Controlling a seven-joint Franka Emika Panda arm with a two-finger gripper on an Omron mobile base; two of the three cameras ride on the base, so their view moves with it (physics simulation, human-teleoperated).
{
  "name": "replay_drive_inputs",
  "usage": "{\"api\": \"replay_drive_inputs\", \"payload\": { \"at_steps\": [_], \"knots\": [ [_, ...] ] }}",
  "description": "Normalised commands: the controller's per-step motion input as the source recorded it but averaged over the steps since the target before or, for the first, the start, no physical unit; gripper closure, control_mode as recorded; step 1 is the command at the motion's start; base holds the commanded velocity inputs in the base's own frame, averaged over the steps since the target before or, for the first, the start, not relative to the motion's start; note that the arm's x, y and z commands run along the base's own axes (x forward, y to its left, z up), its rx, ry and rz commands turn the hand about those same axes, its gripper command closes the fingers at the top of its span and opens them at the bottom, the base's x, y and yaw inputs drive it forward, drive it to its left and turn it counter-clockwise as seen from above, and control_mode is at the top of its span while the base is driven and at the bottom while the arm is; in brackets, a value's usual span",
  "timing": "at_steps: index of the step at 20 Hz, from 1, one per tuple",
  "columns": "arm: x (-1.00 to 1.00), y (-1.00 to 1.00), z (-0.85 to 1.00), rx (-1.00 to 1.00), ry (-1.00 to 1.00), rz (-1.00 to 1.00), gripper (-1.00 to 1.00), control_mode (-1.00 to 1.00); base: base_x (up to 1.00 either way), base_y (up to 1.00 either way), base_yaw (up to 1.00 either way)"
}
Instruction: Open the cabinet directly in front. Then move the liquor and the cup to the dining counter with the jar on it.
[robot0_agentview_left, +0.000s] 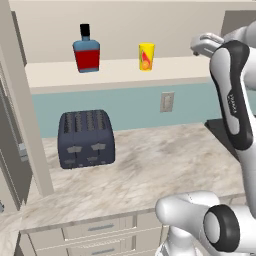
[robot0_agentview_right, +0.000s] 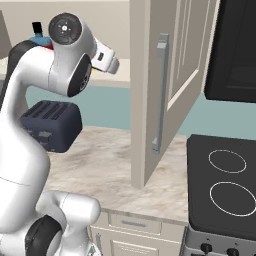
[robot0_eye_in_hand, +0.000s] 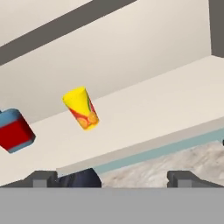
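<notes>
The cabinet stands open, its right door (robot0_agentview_right: 185, 75) swung out toward me and its left door (robot0_agentview_left: 22, 100) seen edge-on. On its lower shelf (robot0_agentview_left: 175, 69) stand the liquor (robot0_agentview_left: 86, 50), a blue bottle with a red label and black cap, and to its right the yellow cup (robot0_agentview_left: 146, 56). In the hand view the cup (robot0_eye_in_hand: 82, 108) and the liquor (robot0_eye_in_hand: 13, 130) appear tilted, ahead and to the left. My gripper (robot0_eye_in_hand: 111, 178) is open with nothing between its fingertips (robot0_eye_in_hand: 41, 178), held in front of the shelf to the right of the cup. The dining counter and the jar are out of view.
A dark toaster (robot0_agentview_left: 86, 139) sits on the marbled counter (robot0_agentview_left: 165, 160) under the shelf. The open right door carries a long silver handle (robot0_agentview_right: 161, 95). A black stovetop (robot0_agentview_right: 225, 185) lies to the right with a dark microwave (robot0_agentview_right: 235, 50) above it. Drawers (robot0_agentview_left: 100, 229) run below the counter.
</notes>
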Motion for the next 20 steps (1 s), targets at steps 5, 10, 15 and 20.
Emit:
{"api": "replay_drive_inputs", "payload": {
  "at_steps": [5,10,15,20],
  "knots": [
    [0.46,0.0,0.0,0.0,0.0,0.0,-1.0,-1.0,0.0,0.0,0.0],
    [0.32,0.02,0.0,0.0,-0.02,0.05,-1.0,-1.0,0.0,0.0,0.0],
    [0.05,0.0,0.0,0.0,-0.12,0.09,-1.0,-1.0,0.0,0.0,0.0],
    [0.0,0.0,0.0,0.0,-0.1,0.07,-1.0,-1.0,0.0,0.0,0.0]
  ]
}}
